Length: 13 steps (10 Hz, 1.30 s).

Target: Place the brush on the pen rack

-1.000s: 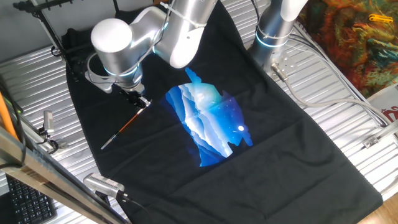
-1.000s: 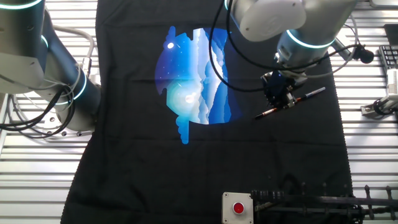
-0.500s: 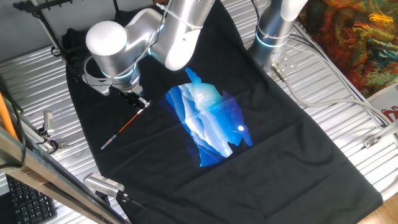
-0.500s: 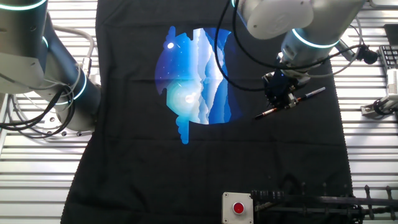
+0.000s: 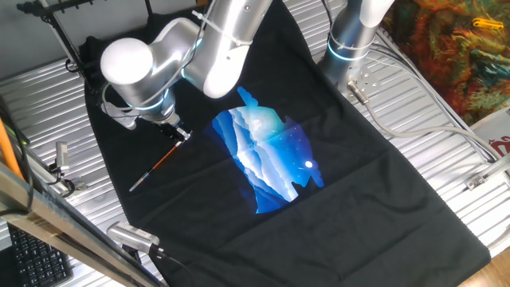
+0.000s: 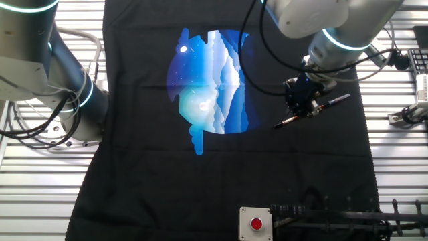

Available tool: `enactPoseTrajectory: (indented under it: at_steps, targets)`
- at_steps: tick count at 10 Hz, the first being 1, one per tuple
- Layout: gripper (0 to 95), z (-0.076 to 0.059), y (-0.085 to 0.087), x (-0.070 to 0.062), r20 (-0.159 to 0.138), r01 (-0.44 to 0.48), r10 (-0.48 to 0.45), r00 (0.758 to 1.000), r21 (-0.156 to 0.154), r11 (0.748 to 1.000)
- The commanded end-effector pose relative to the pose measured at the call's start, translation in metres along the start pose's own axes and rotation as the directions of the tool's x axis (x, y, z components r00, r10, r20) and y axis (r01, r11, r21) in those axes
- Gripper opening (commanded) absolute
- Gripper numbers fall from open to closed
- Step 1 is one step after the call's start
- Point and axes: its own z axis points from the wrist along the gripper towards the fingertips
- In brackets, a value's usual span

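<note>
The brush [image 5: 157, 166] lies slanted on the black cloth, with its orange-red handle toward my gripper and its silver-grey end pointing to the lower left. It also shows in the other fixed view [image 6: 321, 108]. My gripper [image 5: 177, 132] is down over the handle's upper end, and its fingers sit at the brush [image 6: 306, 107]. I cannot make out whether the jaws are closed on it. The pen rack [image 5: 57, 14], a thin black rod frame, stands at the far left corner. It also shows along the near edge in the other fixed view [image 6: 331, 215].
A second arm's base [image 5: 349, 40] stands at the cloth's far right side. A grey box with a red button [image 6: 256, 223] sits next to the rack. A thick orange rod [image 5: 8, 150] and a keyboard [image 5: 32, 259] are at the left edge. A blue print [image 5: 267, 155] marks the cloth.
The arm's elbow and wrist housing have swung left above the gripper. The gripper stays at the brush's handle and the brush has not moved.
</note>
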Motion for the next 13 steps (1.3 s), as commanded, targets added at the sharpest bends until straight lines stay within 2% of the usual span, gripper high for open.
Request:
enactPoseTrajectory:
  at_steps: [1,4,5,9,10,13]
  targets:
    - [0.0,-0.0008,-0.0016,-0.0003,-0.031,-0.001,0.001,1.000,-0.003,1.000]
    - [0.0,-0.0016,-0.0043,0.0011,-0.062,0.004,-0.004,0.998,-0.006,1.000]
    - [0.0,-0.0016,-0.0043,0.0011,-0.062,0.004,-0.004,0.998,-0.005,1.000]
    - [0.0,-0.0017,-0.0046,0.0012,-0.095,-0.010,0.009,0.995,-0.003,1.000]
    - [0.0,-0.0016,-0.0046,0.0013,-0.112,-0.018,0.018,0.994,-0.001,1.000]
    - [0.0,-0.0016,-0.0046,0.0015,-0.107,-0.016,0.016,0.994,0.000,1.000]
